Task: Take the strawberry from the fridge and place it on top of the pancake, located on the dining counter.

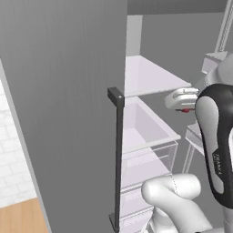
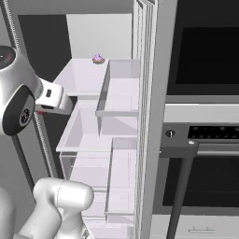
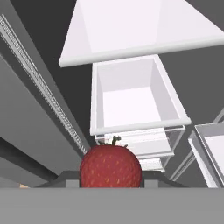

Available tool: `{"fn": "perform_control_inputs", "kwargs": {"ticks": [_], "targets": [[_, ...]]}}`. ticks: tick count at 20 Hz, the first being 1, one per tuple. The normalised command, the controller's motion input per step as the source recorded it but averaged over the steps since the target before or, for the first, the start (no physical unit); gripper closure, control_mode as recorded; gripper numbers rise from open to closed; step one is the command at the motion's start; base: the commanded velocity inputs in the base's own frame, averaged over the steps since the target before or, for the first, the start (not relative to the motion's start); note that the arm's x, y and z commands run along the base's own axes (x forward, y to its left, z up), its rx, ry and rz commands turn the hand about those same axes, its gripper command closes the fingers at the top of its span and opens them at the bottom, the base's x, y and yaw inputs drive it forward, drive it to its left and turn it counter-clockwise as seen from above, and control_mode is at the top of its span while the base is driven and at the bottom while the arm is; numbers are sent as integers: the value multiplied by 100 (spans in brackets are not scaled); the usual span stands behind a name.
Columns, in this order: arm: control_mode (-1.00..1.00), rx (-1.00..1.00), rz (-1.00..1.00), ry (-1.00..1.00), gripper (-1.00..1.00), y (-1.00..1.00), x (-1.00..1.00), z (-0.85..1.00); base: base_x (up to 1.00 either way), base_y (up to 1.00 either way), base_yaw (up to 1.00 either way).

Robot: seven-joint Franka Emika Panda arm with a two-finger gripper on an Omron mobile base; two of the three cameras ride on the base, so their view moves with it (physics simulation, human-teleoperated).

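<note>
The strawberry point(image 3: 110, 166) sits, apparently clamped, before the fridge point(image 3: 131, 105) drawer.

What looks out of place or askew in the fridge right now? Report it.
Nothing looks spilled, broken or askew. The fridge stands open, its white shelf and drawer level and tidy. A small purple-topped item sits upright at the back of the shelf. The hand is closed on the strawberry in front of the shelves.

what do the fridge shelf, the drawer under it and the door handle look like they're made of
Everything is rendered, so this is by look only. The fridge shelf looks like glossy white plastic or glass: flat, smooth, faint reflections. The drawer seems clear plastic with a white rim; its front is see-through. The door handle looks like dark matte metal or plastic, a slim square bar; which one is unclear.
</note>
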Motion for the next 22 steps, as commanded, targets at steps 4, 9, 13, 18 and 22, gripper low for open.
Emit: {"fn": "perform_control_inputs", "kwargs": {"ticks": [4,9,13,18,22], "targets": [[-100,0,0,3,100,0,0,-1,0,0,0],[100,0,0,0,100,1,0,-1,-35,25,0],[100,0,0,0,100,0,0,0,-99,66,-1],[100,0,0,0,100,0,0,0,-100,59,-14],[100,0,0,0,100,0,0,0,-99,33,-41]]}}
